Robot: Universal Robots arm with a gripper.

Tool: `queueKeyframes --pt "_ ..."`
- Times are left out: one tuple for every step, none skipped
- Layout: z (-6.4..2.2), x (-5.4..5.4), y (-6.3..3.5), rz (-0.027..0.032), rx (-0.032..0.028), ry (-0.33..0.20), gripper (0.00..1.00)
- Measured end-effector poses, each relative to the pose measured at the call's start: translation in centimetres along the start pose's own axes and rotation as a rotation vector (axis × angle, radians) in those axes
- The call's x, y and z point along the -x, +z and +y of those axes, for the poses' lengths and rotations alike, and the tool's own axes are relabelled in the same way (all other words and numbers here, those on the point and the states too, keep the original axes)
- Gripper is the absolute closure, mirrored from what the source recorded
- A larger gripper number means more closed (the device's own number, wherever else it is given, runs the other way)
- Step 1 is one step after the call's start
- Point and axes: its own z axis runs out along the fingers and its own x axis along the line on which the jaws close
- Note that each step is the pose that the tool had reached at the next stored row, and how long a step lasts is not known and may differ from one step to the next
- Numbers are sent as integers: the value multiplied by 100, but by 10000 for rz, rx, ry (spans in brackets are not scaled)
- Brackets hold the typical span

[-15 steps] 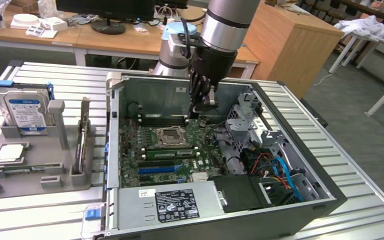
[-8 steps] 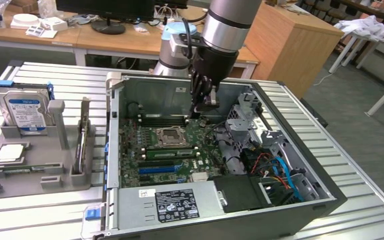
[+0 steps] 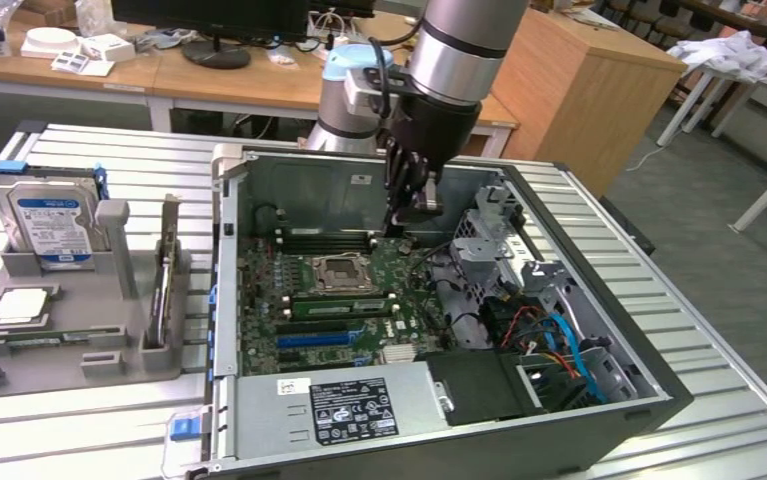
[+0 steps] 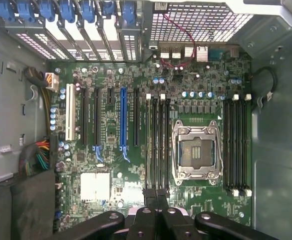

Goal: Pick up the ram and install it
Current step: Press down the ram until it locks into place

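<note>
Hand: the gripper (image 3: 407, 218) is pinched fully together, and I can't see anything between the fingers. It hangs tip-down inside the open case, above the board.
Hand, wrist view: the gripper (image 4: 156, 194) tip sits right over one end of the black memory slots (image 4: 158, 142) that run between the socket and the long card slots. Can't tell if it's actually touching them or just above.
Ram: the ram (image 3: 336, 304) is a green stick standing in one of those slots, just beside the socket, on the side toward the blue slot. It looks level, but whether it's clicked all the way in I can't say.
Socket: the socket (image 3: 339, 270) (image 4: 196, 150) has its metal frame closed, and there's a second bank of memory slots on its other side.
Blue slot: the blue slot (image 3: 314, 340) (image 4: 123, 120) sits among the black card slots, beyond the ram from the socket.
Board: the board (image 3: 270, 300) (image 4: 111, 200) is green and lies flat in the bottom of the case.
Case: the case (image 3: 623, 400) lies on its side with the panel off. The PSU (image 3: 343, 405) is at the near end, and blue and orange cables (image 3: 563, 345) sit toward the exterior view's right.
Tray: the grey tray (image 3: 76, 350) is next to the case on the exterior view's left. The drive (image 3: 47, 222) stands upright in it and the silver chip (image 3: 20, 305) lies flat.
Table: the ribbed metal table (image 3: 743, 420) is under everything.
</note>
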Motion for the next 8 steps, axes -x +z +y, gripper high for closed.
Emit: queueKeyframes --pt "-9 0 -1 0 0 0 89" --pt "-18 0 -1 0 0 0 89" --pt "-27 0 -1 0 1 0 89" --pt "-36 0 -2 0 0 -1 89" --pt "-44 0 -2 1 0 0 89" --pt "-52 1 -2 0 0 -1 89" --pt "-61 1 -3 0 1 -1 89" --pt "-70 1 -3 1 0 0 89"
